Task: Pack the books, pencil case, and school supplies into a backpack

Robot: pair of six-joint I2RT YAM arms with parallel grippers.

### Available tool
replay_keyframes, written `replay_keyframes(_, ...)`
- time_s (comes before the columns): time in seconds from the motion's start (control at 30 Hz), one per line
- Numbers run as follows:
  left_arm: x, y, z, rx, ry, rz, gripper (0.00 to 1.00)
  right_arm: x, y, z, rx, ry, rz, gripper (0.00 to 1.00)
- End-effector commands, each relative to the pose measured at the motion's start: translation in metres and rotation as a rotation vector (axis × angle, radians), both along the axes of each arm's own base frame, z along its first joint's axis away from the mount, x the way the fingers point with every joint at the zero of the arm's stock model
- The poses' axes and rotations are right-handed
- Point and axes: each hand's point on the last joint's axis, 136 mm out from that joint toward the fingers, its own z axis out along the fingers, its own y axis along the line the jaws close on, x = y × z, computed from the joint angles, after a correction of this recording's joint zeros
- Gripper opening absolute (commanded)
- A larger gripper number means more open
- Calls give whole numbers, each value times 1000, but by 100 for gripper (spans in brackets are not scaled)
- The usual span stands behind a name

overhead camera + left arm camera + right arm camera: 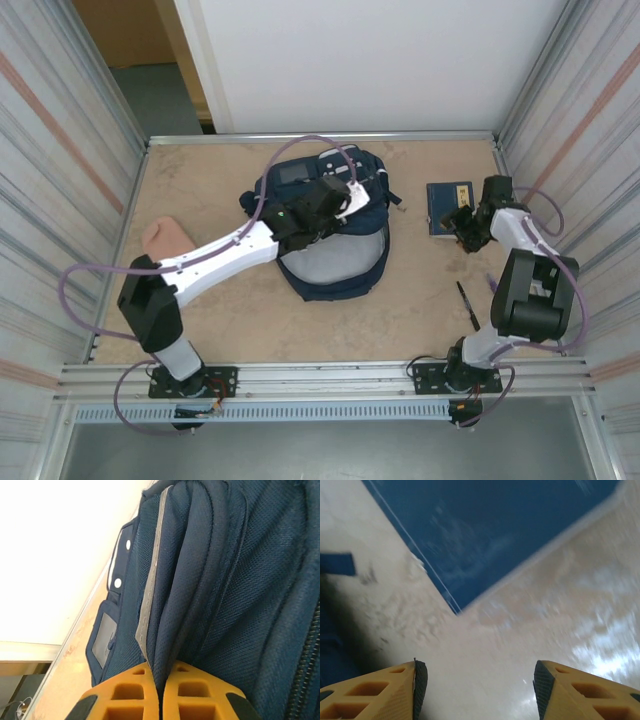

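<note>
- Book (450, 207) lies flat on the bench (250, 330), just ahead of the right jaws. Its near corner points into the gap between them.
- Right jaws stand open, and between the fingers (395, 690) there is only bare bench. This view is blurred.
- Left jaws are closed on a fold of the backpack (225, 580), pinching the fabric beside a grey stripe (150, 595). I judge that they lift the opening for the book.
- Step in hand, as I judge it: taking the book.
- The book is thin and flat, so the right jaws should come low and take it by the corner or one edge, not from above on the cover.
- Fingers that press on the cover may only push the book away. Better to close slowly and check that it lifts.
- Pen (467, 305) lies behind the right jaws, toward the arm's base. The peach lump (165, 238) is well apart, left of the left jaws.
</note>
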Motion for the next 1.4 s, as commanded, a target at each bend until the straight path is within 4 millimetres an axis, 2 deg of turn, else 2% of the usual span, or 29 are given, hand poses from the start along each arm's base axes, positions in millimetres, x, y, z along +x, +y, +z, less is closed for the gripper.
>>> replay_keyframes(0.0, 6, 9, 90, -180, -179, -31, 0, 26, -11, 7, -64, -35, 55, 59)
replay_keyframes(0.1, 10, 14, 92, -147, -199, -53, 0, 41, -18, -11, -46, 3, 62, 61)
replay_keyframes(0.17, 12, 14, 81, -136, -188, -66, 0, 45, -23, -28, -42, 53, 68, 60)
replay_keyframes(0.27, 12, 16, 53, -121, -130, -47, 0, 48, -23, -54, -25, 106, 86, 60)
replay_keyframes(0.37, 14, 20, 21, -95, -73, -21, 0, 48, -5, -70, 49, 150, 119, 54)
replay_keyframes(0.43, 18, 25, 3, -77, -42, 10, 0, 41, 4, -76, 27, 187, 137, 53)
replay_keyframes(0.6, 30, 50, -28, -68, 62, 118, 0, 15, 40, -87, 46, 257, 199, 52)
replay_keyframes(0.73, 33, 58, -35, -154, 129, 139, 0, -13, 65, -95, 64, 304, 226, 51)
replay_keyframes(0.93, 37, 52, -52, -165, 167, 110, 0, -48, 95, -72, 71, 278, 271, 51)
replay_keyframes(1.1, 44, 37, -69, -192, 199, 78, 0, -74, 112, -66, 55, 259, 219, 51)
replay_keyframes(1.2, 44, 24, -75, -246, 232, 56, 0, -96, 127, -65, 4, 260, 262, 51)
replay_keyframes(1.33, 37, 16, -73, -313, 291, 52, 16, -141, 156, -69, -42, 295, 359, 51)
replay_keyframes(1.37, 35, 17, -70, -332, 306, 61, 25, -154, 160, -69, -62, 302, 372, 51)
